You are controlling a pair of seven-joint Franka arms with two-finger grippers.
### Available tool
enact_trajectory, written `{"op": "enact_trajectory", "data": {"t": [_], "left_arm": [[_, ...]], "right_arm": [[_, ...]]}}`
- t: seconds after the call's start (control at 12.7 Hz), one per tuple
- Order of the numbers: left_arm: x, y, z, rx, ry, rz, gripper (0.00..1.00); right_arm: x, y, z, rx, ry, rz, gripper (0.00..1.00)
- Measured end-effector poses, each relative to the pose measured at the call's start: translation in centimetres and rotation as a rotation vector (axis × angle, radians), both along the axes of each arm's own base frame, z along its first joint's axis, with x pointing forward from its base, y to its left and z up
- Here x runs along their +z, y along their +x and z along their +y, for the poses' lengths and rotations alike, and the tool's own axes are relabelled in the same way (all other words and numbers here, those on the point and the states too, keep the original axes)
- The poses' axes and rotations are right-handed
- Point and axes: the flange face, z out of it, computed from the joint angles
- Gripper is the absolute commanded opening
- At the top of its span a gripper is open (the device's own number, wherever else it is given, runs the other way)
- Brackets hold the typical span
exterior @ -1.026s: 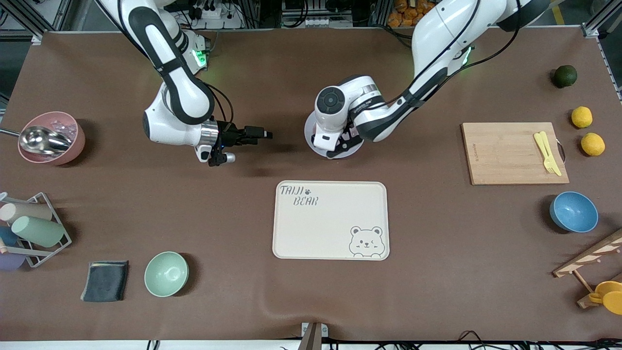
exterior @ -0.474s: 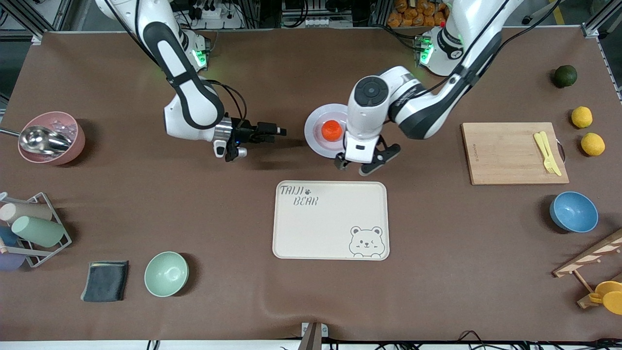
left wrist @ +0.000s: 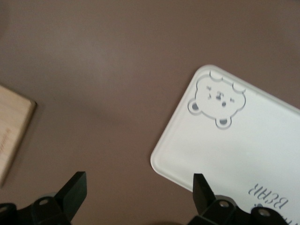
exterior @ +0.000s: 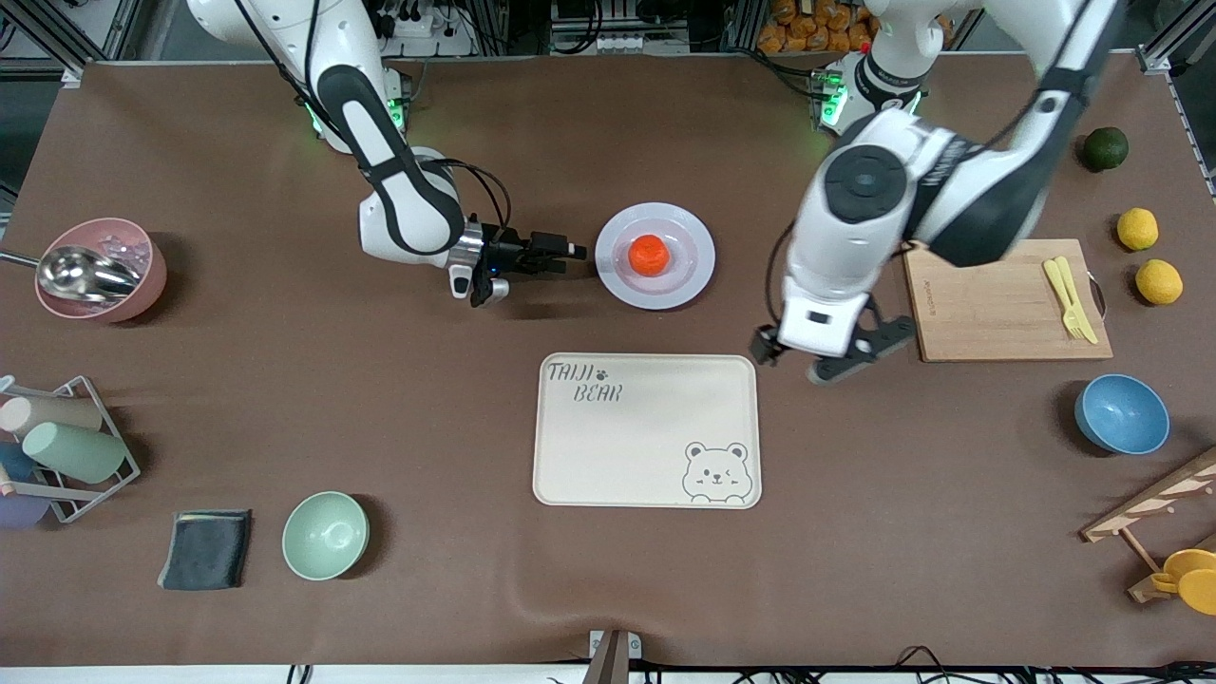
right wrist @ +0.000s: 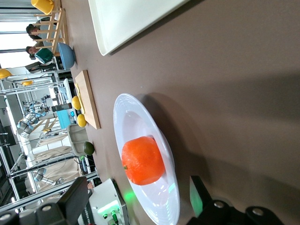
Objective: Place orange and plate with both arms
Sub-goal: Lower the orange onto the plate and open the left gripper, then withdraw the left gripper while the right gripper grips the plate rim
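Observation:
The orange point(exterior: 650, 255) sits in the middle of the lavender-white plate point(exterior: 686, 275), which lies on the table farther from the front camera than the cream bear tray point(exterior: 646, 432). My right gripper point(exterior: 568, 253) is open and low, just beside the plate's rim on the right arm's side. In the right wrist view the orange point(right wrist: 143, 160) and plate point(right wrist: 136, 112) lie straight ahead of the open gripper point(right wrist: 138, 192). My left gripper point(exterior: 806, 361) is open and empty, up over the bare table between the tray and the cutting board point(exterior: 1002, 299); it also shows in the left wrist view point(left wrist: 138, 185).
The tray's bear corner point(left wrist: 218, 101) and the board's edge point(left wrist: 9, 131) show in the left wrist view. A blue bowl point(exterior: 1121, 413), two lemons point(exterior: 1137, 228) and a dark green fruit point(exterior: 1105, 148) lie at the left arm's end. A pink bowl point(exterior: 100, 269), green bowl point(exterior: 325, 535) and cup rack point(exterior: 66, 446) lie at the right arm's end.
The left gripper has left the orange on the plate and moved away toward the cutting board, open. The right gripper has moved closer to the plate's rim.

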Motion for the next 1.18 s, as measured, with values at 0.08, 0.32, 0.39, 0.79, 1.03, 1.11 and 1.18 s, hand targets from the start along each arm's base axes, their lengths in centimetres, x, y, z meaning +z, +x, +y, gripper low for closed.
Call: {"op": "enact_trajectory", "data": {"t": [0.08,0.32,0.39,0.79,1.03,1.11,1.18], "left_arm": [[1.6,1.3,2.0,-0.009,-0.004,-0.015,1.00],[4.6,3.4,6.2,-0.015,-0.004,-0.034,1.00],[5.2,3.6,6.8,-0.009,-0.005,-0.033,1.00],[10.6,2.8,10.8,-0.070,-0.094,-0.022,1.00],[13.4,1.8,16.5,-0.081,-0.149,0.017,1.00],[14.3,1.2,18.3,-0.115,-0.147,0.030,1.00],[15.2,0.5,19.7,-0.140,-0.142,0.038,1.00]], "right_arm": [[-0.3,0.1,0.0,0.000,-0.001,-0.002,0.90],[-1.2,0.1,0.1,-0.005,0.007,-0.010,0.80],[-1.7,0.0,0.1,-0.010,0.011,-0.014,0.77],[-3.4,-1.2,1.3,-0.019,0.015,0.006,0.68],[-3.9,-1.2,2.1,-0.034,0.023,0.013,0.63],[-4.0,-1.4,2.4,-0.035,0.025,0.015,0.61],[-4.2,-1.7,2.7,-0.033,0.025,0.017,0.60]]}}
